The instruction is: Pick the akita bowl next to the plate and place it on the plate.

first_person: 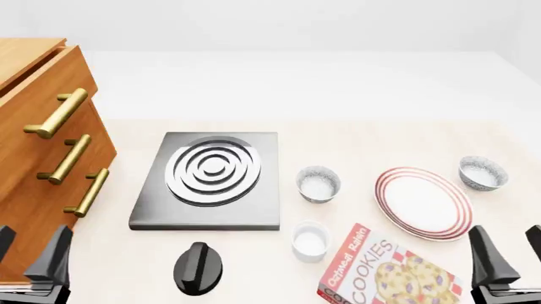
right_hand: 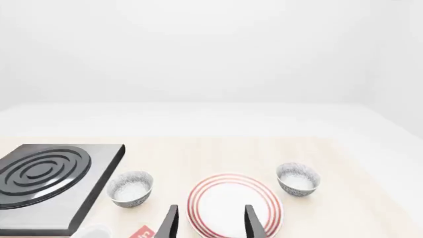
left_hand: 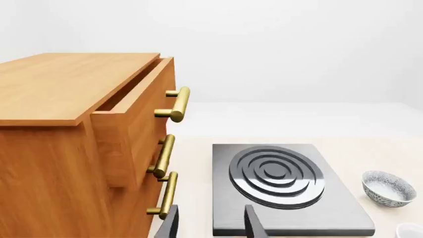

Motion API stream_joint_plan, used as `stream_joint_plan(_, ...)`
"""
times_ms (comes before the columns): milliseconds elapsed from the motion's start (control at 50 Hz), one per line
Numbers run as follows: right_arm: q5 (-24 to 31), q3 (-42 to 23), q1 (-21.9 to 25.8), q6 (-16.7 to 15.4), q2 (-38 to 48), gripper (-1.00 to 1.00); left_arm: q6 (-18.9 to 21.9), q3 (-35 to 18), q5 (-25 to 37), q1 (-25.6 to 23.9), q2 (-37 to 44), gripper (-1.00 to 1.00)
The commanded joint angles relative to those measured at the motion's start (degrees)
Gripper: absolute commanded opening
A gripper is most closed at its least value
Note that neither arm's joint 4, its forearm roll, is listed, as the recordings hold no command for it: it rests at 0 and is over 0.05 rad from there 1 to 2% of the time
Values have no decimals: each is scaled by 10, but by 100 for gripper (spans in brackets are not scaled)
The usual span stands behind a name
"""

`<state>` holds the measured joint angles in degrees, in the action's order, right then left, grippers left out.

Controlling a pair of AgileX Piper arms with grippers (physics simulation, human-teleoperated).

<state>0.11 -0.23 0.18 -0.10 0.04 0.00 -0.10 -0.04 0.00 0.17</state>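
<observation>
1. Pale wood worktop [first_person: 355, 142] fills the lower half of the front view, with a plain white wall behind it.
2. At the right of that view lies the plate [first_person: 424, 202], white with red rings, flat on the worktop.
3. One akita bowl [first_person: 483, 173] stands upright just beside the plate's upper right edge, apart from it; this is the bowl next to the plate.
4. A second akita bowl [first_person: 318, 183] stands left of the plate, between it and the stove [first_person: 209, 181], a grey square slab with silver rings at centre left.
5. A small white cup [first_person: 310, 241] sits below the second bowl, and a red cookie box [first_person: 386, 271] lies at the lower centre right, its corner near the plate's lower edge.
6. A black knob [first_person: 197, 268] lies below the stove.
7. A wooden drawer cabinet [first_person: 34, 158] with brass handles fills the left edge; in the left wrist view its top drawer [left_hand: 135, 106] stands partly pulled out.
8. The left gripper [first_person: 32, 261] sits at the lower left corner, its fingers spread apart and holding nothing.
9. The right gripper [first_person: 511, 258] sits at the lower right corner, below the plate, fingers likewise spread and empty; in its wrist view the plate [right_hand: 235, 204] shows between the fingers [right_hand: 253, 223].
</observation>
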Motion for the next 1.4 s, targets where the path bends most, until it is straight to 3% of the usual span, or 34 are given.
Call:
stream_joint_plan(20, 4, -9, 6, -3, 1, 100, 0, -1, -1, 0, 3, 100)
stream_joint_plan(600, -12, -17, 8, 2, 11, 100, 0, -1, -1, 0, 3, 100)
stream_joint_plan(860, -131, -24, 6, 4, 121, 100, 0, -1, -1, 0, 3, 100)
stream_joint_plan(1120, -206, -40, 8, 4, 201, 100, 0, -1, -1, 0, 3, 100)
stream_joint_plan(1400, -321, -42, 6, -12, 325, 100, 0, -1, -1, 0, 3, 100)
